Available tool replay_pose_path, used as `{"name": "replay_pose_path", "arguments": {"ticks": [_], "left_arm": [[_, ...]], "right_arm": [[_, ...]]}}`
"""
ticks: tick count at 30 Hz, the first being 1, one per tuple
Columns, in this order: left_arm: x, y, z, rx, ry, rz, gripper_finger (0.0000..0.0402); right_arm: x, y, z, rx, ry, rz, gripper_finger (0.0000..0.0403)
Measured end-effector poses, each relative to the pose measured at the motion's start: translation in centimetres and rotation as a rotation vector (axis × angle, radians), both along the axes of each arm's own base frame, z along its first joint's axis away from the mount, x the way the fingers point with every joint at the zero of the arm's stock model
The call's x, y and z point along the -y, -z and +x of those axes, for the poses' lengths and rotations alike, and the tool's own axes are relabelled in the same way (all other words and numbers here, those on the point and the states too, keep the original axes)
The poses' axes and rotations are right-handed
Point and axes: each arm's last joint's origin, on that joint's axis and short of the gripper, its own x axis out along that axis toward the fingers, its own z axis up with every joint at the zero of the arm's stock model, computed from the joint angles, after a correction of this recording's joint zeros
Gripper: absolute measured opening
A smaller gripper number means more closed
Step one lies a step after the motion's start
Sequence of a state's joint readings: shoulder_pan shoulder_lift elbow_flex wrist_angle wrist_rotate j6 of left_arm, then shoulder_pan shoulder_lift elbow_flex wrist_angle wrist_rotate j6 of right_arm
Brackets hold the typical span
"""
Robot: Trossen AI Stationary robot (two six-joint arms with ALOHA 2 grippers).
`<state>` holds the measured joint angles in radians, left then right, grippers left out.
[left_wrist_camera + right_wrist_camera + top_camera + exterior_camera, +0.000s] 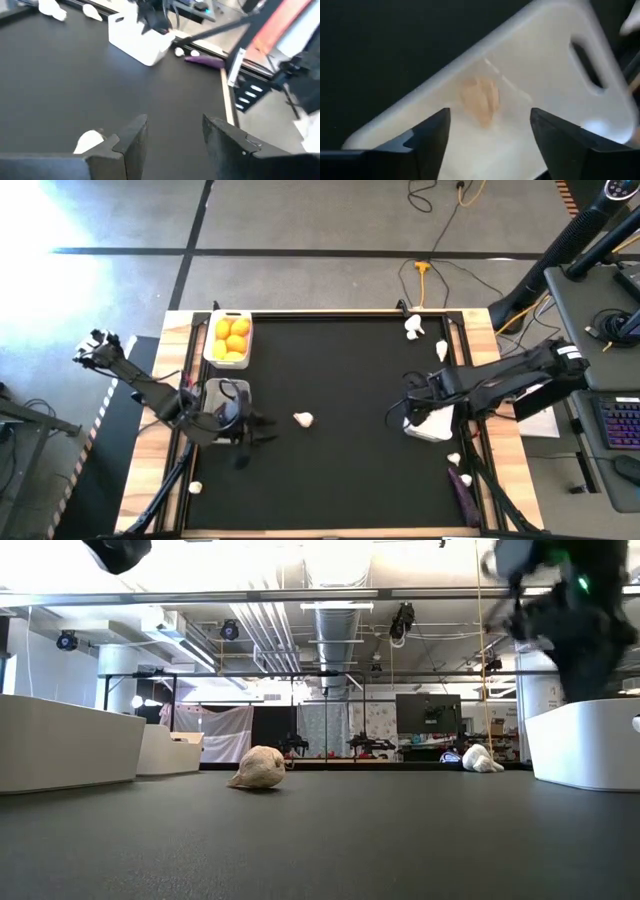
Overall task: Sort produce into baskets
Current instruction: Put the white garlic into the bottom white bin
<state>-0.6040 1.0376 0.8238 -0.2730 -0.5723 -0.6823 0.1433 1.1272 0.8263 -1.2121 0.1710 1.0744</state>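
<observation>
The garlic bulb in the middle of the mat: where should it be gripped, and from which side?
Probably grip the garlic bulb across its round body, coming straight down. It lies on its side, alone on the mat, so its flanks look free.

The right gripper point(408, 412) covers most of the right bin point(432, 426) from above. Inside that bin point(530, 65) a blurred tan lump point(480, 100) shows, perhaps garlic. The left bin point(222, 393) sits half hidden under the left arm. The eggplant point(464, 492) lies in plain view.
</observation>
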Motion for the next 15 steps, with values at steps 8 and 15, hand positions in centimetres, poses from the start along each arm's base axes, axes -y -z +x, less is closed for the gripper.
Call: {"name": "replay_pose_path", "arguments": {"ticks": [8,15], "left_arm": [[0.2,0.5,-0.5,-0.103,0.106,-0.102,0.0168],[0.8,0.5,-1.6,-0.150,0.168,-0.179,0.0168]], "right_arm": [[-1.3,-6.0,6.6,0.428,-0.264,-0.208,0.0290],[-3.1,-4.9,15.9,0.670,-0.634,-0.347,0.0291]]}}
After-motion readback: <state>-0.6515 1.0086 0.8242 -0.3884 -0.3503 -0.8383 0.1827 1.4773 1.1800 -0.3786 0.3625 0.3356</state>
